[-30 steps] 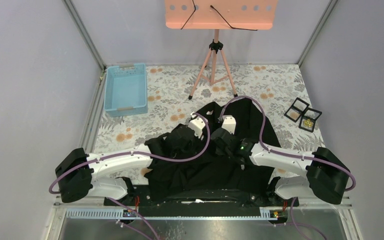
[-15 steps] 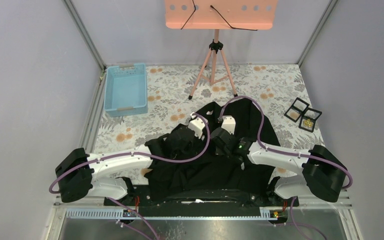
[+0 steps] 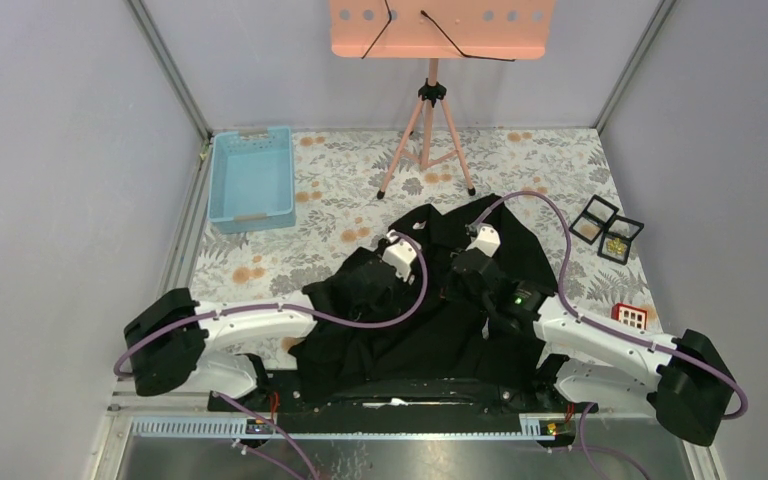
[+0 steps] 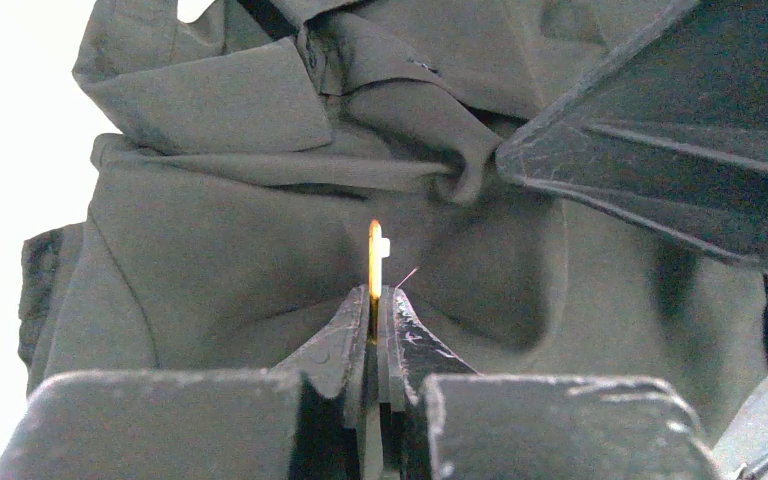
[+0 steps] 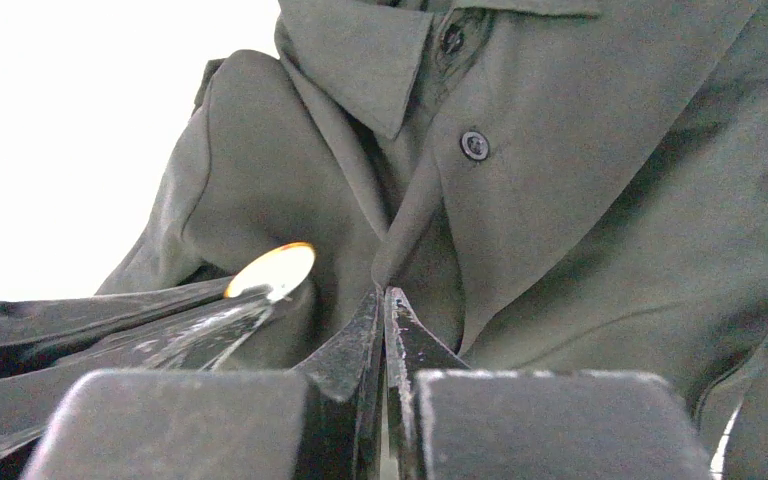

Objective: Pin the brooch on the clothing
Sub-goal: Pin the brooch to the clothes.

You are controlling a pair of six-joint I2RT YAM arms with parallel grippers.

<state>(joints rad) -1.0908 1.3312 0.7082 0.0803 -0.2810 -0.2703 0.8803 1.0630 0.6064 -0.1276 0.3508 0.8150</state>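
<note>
The black shirt point(image 3: 410, 340) lies crumpled on the flowery worktop point(image 3: 540, 160), between the two arms. Its collar and buttons face up. The gold brooch point(image 4: 374, 262) is just above the shirt, near the collar. The left fingers point(image 4: 385, 305) are shut tight on the brooch and hold it upright. The right fingers point(image 5: 388, 305) are shut too, and they pinch a fold of the shirt beside the buttons. A blue tray point(image 3: 252, 180) sits far off at the back left.
</note>
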